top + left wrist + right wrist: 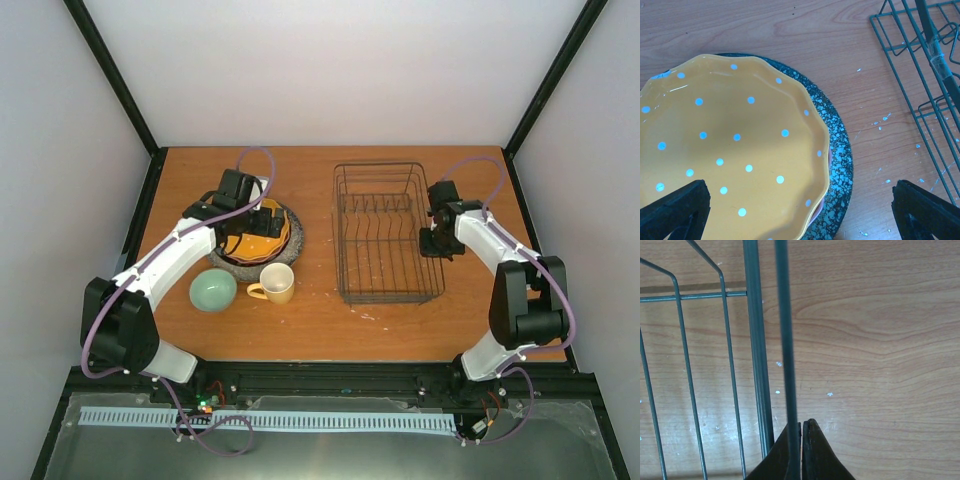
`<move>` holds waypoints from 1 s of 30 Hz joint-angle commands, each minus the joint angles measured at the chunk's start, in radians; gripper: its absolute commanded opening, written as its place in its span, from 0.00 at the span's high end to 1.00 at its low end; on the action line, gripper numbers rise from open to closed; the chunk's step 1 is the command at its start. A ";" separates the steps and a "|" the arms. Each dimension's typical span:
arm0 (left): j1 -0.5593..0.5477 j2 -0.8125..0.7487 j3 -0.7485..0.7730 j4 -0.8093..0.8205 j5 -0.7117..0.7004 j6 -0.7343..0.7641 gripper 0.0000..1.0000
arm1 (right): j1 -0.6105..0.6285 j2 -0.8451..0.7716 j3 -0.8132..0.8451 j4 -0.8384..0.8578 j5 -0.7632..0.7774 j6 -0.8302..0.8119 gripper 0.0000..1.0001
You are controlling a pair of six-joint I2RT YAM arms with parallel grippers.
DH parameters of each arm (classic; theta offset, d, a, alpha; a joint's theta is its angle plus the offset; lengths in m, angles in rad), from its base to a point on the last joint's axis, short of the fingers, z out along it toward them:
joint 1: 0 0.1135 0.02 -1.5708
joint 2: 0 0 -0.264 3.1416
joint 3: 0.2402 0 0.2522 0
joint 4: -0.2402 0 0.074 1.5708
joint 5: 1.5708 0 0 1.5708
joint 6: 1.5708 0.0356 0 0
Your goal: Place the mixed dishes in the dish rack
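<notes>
An orange white-dotted scalloped plate (pixel 262 244) (pixel 735 145) tops a stack on a large grey speckled plate (pixel 231 262) (pixel 840 165). A thin pinkish edge of another plate (pixel 828 161) shows between them. My left gripper (pixel 262 222) (pixel 799 202) hangs open just above this stack, its fingers (pixel 677 212) straddling the orange plate's near right part without touching. In front stand a yellow mug (pixel 277 283) and a pale green bowl (pixel 213 290). The black wire dish rack (pixel 342 240) (pixel 920 100) (pixel 757 340) holds nothing. My right gripper (pixel 433 240) (pixel 801 426) is shut at the rack's right rim, a rim wire crossing its left finger.
Black frame posts and pale walls enclose the wooden table (pixel 310 320). A strip of bare wood separates the plate stack from the rack. White flecks dot the wood near the rack.
</notes>
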 commanded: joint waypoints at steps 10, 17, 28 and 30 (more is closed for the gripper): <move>0.009 -0.005 0.021 0.005 -0.015 0.020 0.00 | -0.055 0.050 0.066 0.047 0.070 -0.007 0.97; 0.010 -0.011 0.029 -0.008 -0.028 0.020 0.00 | -0.092 0.072 0.068 0.059 0.072 -0.008 0.97; 0.011 -0.040 0.031 -0.040 -0.029 0.037 0.00 | -0.092 0.046 0.082 0.049 0.087 0.026 0.37; 0.012 -0.053 0.027 -0.057 -0.038 0.063 0.00 | -0.092 0.011 0.086 0.042 0.099 0.036 0.36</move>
